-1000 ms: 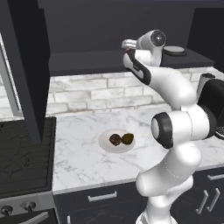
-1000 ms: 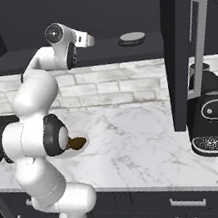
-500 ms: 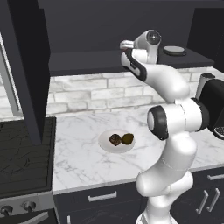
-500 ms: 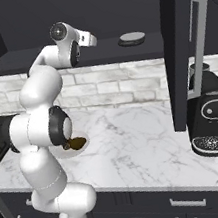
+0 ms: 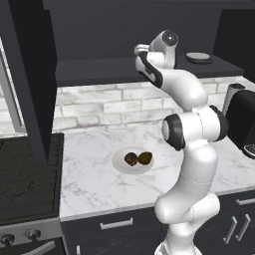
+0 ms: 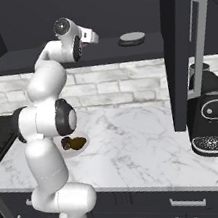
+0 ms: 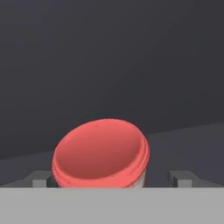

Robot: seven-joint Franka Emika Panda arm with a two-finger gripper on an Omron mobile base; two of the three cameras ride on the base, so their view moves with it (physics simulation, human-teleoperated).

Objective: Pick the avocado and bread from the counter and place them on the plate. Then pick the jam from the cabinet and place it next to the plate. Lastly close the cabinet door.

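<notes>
The red jam (image 7: 100, 155) stands on the dark cabinet shelf (image 5: 99, 69), seen lid-on between my two fingertips (image 7: 41, 178). My gripper (image 7: 111, 178) is open around it, with a gap showing on the right side. From the base the gripper (image 5: 138, 50) (image 6: 93, 36) is reached up into the open cabinet. Down on the counter (image 5: 99, 179) the white plate (image 5: 119, 167) holds the dark brown bread (image 5: 131, 158) and the olive avocado (image 5: 145, 158) side by side. From the right, the arm partly hides the plate (image 6: 83, 147).
A grey flat disc (image 5: 198, 57) (image 6: 131, 38) lies on the shelf to the right of the hand. The open cabinet doors (image 5: 30, 74) (image 6: 180, 42) hang at either side. A black coffee machine (image 6: 212, 120) stands on the counter's right, a stove (image 5: 25, 179) on its left.
The arm has straightened up and stretched the hand a little further into the cabinet shelf. The plate, bread and avocado have stayed put.
</notes>
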